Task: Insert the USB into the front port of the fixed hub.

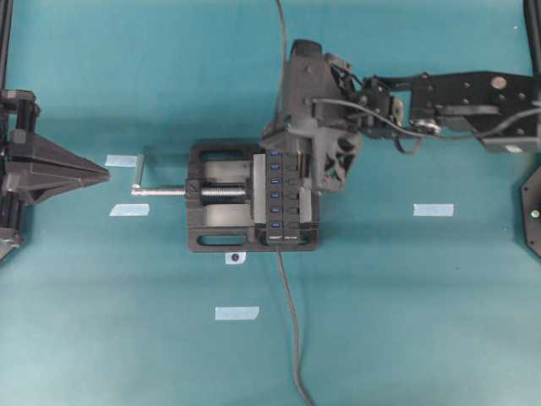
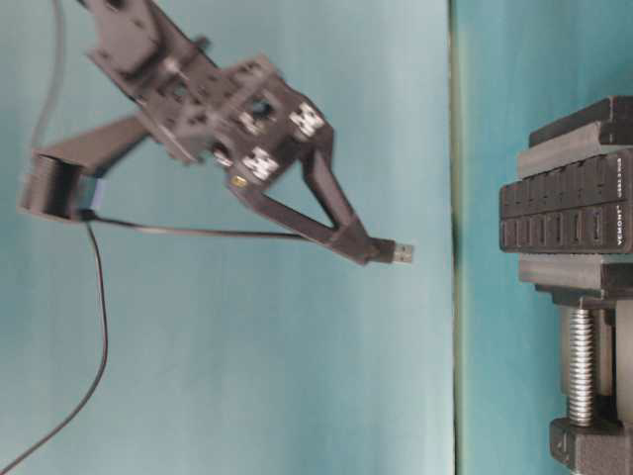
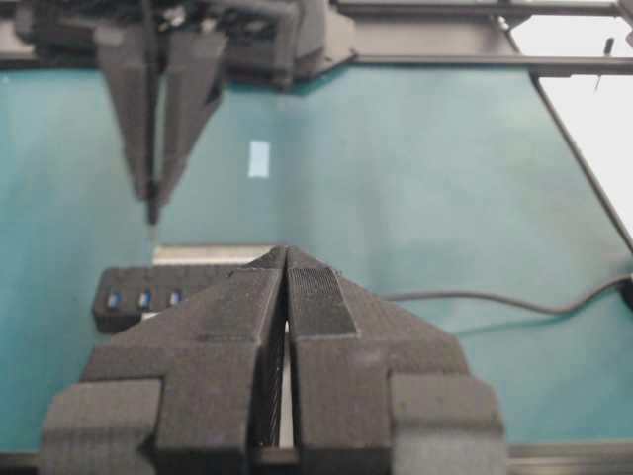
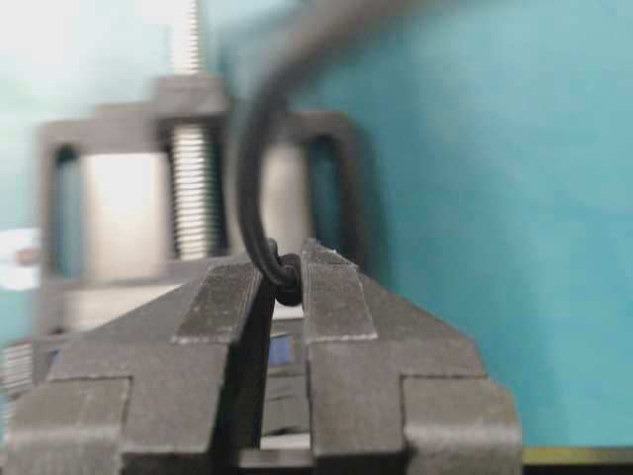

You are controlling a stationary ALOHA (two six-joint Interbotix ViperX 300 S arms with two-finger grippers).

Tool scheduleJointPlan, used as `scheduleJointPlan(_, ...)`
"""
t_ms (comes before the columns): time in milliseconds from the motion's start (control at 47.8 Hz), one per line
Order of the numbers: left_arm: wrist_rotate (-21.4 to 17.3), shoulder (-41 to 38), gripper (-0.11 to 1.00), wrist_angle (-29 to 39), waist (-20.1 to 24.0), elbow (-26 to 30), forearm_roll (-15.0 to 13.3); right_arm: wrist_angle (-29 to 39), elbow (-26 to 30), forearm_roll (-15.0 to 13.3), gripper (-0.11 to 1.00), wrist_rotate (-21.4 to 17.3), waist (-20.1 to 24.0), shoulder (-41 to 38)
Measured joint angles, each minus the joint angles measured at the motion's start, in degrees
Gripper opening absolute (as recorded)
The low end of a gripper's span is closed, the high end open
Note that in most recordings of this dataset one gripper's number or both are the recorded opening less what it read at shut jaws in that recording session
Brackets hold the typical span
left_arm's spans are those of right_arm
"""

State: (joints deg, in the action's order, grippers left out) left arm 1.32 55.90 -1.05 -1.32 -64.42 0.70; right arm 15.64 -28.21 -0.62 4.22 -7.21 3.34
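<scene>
Five tape strips on teal tabletop

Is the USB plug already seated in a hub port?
No: in the table-level view the USB juts from the right gripper with open space before the fixed hub.

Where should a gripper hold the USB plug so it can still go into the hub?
On the dark plug body just behind the metal tip, as the right gripper has it: the USB tip sticks out bare past the fingertips, pointing at the hub. Come from the cable side, fingers pinching the body's sides and the cable trailing back. The left gripper is shut and empty.
</scene>
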Motion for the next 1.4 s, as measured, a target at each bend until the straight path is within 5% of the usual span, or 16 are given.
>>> scheduleJointPlan(628,1.3,0.0,0.0,0.0,0.0,0.0,0.0,2.0,0.0,0.2,0.04,-4.5,4.2,0.6)
scheduleJointPlan(1403,1.7,0.7,0.0,0.0,0.0,0.0,0.0,1.4,-1.0,0.3,0.04,-4.7,9.2,-4.0)
